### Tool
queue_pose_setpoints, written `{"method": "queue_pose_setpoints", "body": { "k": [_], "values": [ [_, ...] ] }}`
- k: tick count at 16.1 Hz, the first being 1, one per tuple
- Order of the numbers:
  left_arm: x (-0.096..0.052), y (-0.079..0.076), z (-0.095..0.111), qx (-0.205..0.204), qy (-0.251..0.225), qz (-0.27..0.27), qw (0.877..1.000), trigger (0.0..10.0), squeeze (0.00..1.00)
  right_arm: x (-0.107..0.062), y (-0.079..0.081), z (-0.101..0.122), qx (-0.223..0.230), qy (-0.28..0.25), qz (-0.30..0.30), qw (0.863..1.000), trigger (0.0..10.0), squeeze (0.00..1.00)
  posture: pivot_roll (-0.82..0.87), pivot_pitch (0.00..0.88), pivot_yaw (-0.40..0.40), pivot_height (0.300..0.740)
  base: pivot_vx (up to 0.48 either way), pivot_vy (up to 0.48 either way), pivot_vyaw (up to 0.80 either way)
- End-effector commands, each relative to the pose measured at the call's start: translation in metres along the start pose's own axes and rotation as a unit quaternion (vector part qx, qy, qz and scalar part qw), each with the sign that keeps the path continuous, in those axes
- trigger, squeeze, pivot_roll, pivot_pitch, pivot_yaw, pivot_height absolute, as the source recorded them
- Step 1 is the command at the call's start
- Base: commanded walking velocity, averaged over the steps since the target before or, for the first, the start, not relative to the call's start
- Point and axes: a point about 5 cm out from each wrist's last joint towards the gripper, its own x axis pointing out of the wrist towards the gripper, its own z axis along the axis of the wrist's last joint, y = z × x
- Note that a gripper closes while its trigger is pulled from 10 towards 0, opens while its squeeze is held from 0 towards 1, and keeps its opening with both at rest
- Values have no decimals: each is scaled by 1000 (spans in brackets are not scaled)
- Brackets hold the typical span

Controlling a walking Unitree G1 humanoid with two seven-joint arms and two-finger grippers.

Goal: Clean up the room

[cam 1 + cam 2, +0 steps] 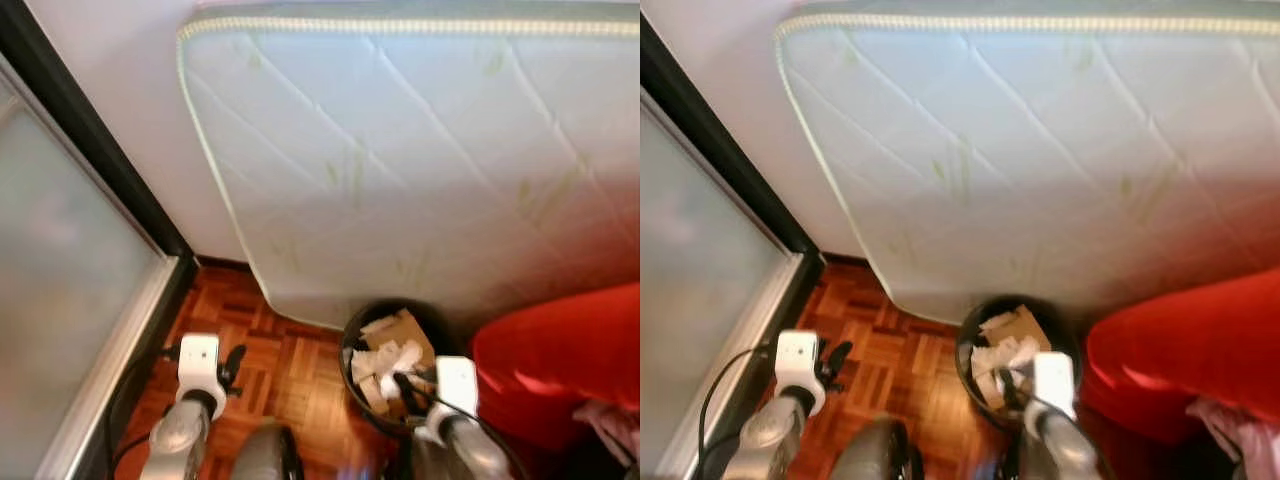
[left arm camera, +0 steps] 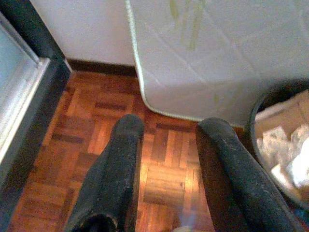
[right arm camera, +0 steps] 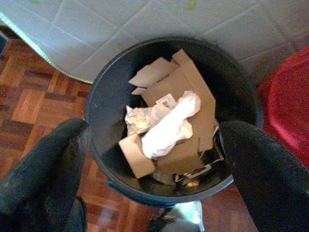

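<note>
Head and wrist cameras at the corner of a room; landmark: the black round waste bin (image 3: 169,121) standing on the parquet floor (image 1: 270,370).

The right gripper (image 3: 154,169) hangs directly above the bin's mouth, its two black fingers (image 3: 43,164) spread wide to either side of the rim and holding nothing. The bin's contents lie straight below it: crumpled white paper (image 3: 169,123) resting on folded brown cardboard (image 3: 188,87), with a small cardboard box (image 3: 136,155) beside the paper. The paper wad is elongated, its long axis running obliquely across the gap between the fingers. The cardboard is stiff, flat and creased; the paper soft and wrinkled; the bin wall smooth, dark and cylindrical.

The left gripper (image 2: 166,164) is held over bare parquet to the left of the bin, fingers parted, empty. The right arm is therefore the nearer to the bin, and any move into or away from it turns on the vertical line between that gripper and the rubbish beneath.

Behind the bin a quilted white mattress (image 1: 420,160) with pale green motifs and corded edging leans against the wall, its lower edge just behind the bin's rim. To the right of the bin lies a glossy red object (image 1: 560,360), possibly a cushion or bean bag; blur prevents certainty. Further left of the bin, a dark-framed frosted glass door (image 1: 60,280).
</note>
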Motion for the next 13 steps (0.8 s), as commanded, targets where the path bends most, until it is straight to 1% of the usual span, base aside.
{"method": "queue_pose_setpoints", "body": {
  "k": [1, 3, 4, 7, 9, 10, 11, 12, 13],
  "values": [
    [-3, 4, -8, 2, 16, 7, 1000, 10000, 0, -8, -14, -10, 10, 12, -8, 1000, 10000, 0, 70, 141, 64, 704, 0, 0, 0],
    [-2, 6, -8, 4, 16, 9, 1000, 10000, 0, -19, -40, -21, 15, 33, -24, 999, 10000, 0, 74, 139, 66, 704, 0, 0, 0],
    [-2, 6, -8, 3, 17, 10, 1000, 10000, 0, -21, -42, -23, 17, 36, -26, 999, 10000, 0, 73, 138, 67, 704, 0, 0, 0],
    [-2, 9, -11, 4, 24, 14, 1000, 10000, 0, -21, -23, -36, 25, 60, -26, 998, 10000, 0, 72, 136, 66, 704, 0, 0, 0],
    [-2, 7, -12, 3, 25, 13, 1000, 10000, 0, -22, -6, -50, 16, 103, -17, 994, 10000, 0, 73, 138, 64, 704, 0, 0, 0],
    [-2, 6, -13, 3, 26, 12, 1000, 10000, 0, -22, 2, -55, -3, 125, -9, 992, 10000, 0, 70, 139, 62, 704, 0, 0, 0],
    [-2, 6, -14, 3, 27, 11, 1000, 10000, 0, -22, 5, -56, -19, 139, -5, 990, 10000, 0, 68, 142, 63, 704, 0, 0, 0],
    [-2, 6, -14, 3, 28, 11, 1000, 10000, 0, -20, 8, -56, -48, 148, -2, 988, 10000, 0, 67, 145, 62, 704, 0, 0, 0],
    [-2, 6, -14, 2, 28, 10, 1000, 10000, 0, -19, 10, -55, -50, 152, 4, 987, 10000, 0, 70, 149, 62, 704, 0, 0, 0]
  ]
}}
